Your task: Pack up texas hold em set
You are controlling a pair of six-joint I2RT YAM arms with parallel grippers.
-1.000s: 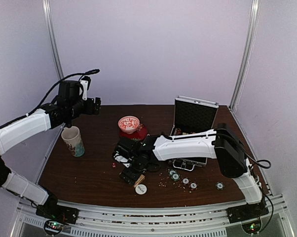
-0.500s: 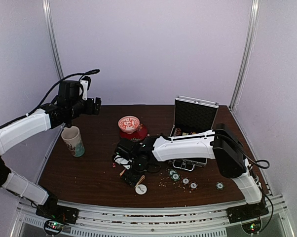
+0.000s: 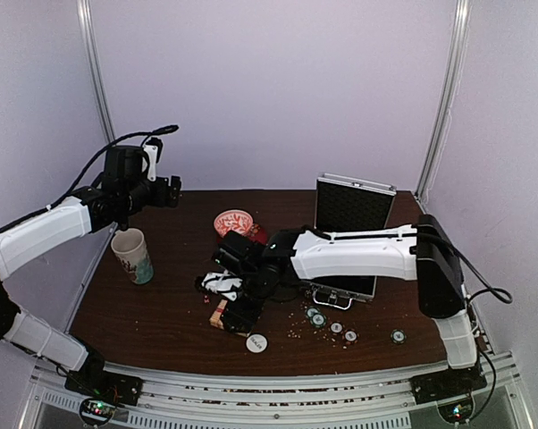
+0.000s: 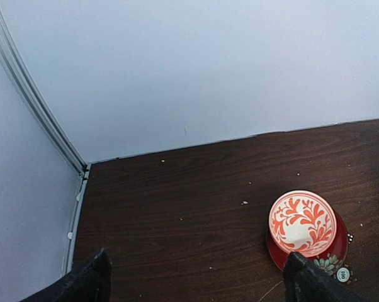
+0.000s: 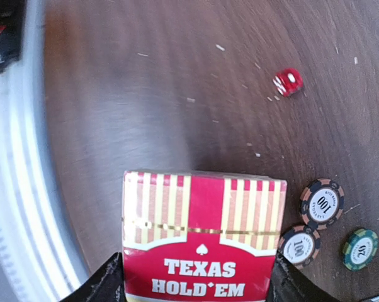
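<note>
Right gripper (image 5: 199, 284) pinches the card box (image 5: 205, 233) at one end, near the front edge of the table (image 5: 145, 94); I judge it may pivot or slip from my fingers (image 5: 111, 283) short of the briefcase (image 3: 354, 210)

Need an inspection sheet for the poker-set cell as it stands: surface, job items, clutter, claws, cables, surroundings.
Surface: dark wood table, pale specks scattered.
Job's things: silver case open, lid upright; card box between the fingers of the right claw; poker chips loose in front of the case; white disc near the front edge; red die loose.
Clutter: red-white bowl on a red saucer; paper cup upright, left side.
Claws: left claw open, empty, raised; right claw flanks the card box, firm grip unclear.
Cables: black cable looped over the left wrist.
Surroundings: pale walls, metal frame posts.
</note>
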